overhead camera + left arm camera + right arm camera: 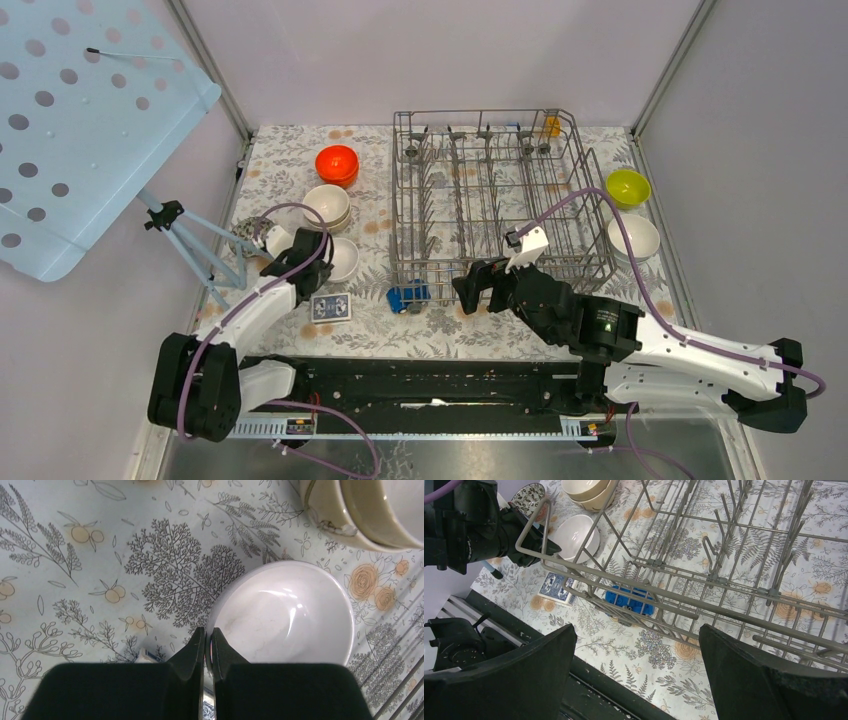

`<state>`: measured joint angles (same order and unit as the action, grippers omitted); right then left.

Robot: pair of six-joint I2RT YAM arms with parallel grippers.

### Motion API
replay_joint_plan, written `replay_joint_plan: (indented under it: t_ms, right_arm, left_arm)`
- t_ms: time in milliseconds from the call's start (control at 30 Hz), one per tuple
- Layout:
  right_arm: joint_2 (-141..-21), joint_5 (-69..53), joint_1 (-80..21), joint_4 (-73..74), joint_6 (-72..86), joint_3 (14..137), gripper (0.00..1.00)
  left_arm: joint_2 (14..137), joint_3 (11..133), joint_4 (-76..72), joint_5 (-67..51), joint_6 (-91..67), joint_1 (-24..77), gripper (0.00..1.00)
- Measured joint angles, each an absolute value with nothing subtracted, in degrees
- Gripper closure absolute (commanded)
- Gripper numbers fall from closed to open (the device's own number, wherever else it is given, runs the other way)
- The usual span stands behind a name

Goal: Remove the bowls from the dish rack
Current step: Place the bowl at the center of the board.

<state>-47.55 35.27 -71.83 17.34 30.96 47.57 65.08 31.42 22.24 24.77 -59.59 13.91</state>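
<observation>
blue perforated panel (80, 120) far left, pale walls (450, 50), floral tablecloth (290, 150); left gripper (207, 630) jaws pinched almost together at white bowl (285, 615) rim, hold uncertain; bowls (327, 205) sit on cloth either side of dish rack (490, 190); right gripper (636, 630) jaws spread wide above its near rail.

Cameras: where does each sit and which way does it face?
Top external: above and behind the arms, looking down on the dish rack; both arms show.
Left wrist: on the left arm, angled down at a white bowl; left gripper nearly closed.
Right wrist: on the right arm, angled down at the rack's near edge; right gripper open.
Shared: both wrist views show that white bowl.
</observation>
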Motion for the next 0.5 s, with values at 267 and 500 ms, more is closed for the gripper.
replay_joint_plan:
  t_ms: [267, 500]
  right_arm:
    - [-47.33, 35.27, -71.83, 17.32, 30.96, 47.37, 0.0]
    - [-47.33, 35.27, -71.83, 17.34, 30.96, 47.33, 0.0]
  left_arm:
    - [68.36, 32.69, 21.04, 25.74, -58.48, 12.67, 1.0]
    - [68.73, 32.69, 19.7, 25.69, -58.46, 12.05, 0.87]
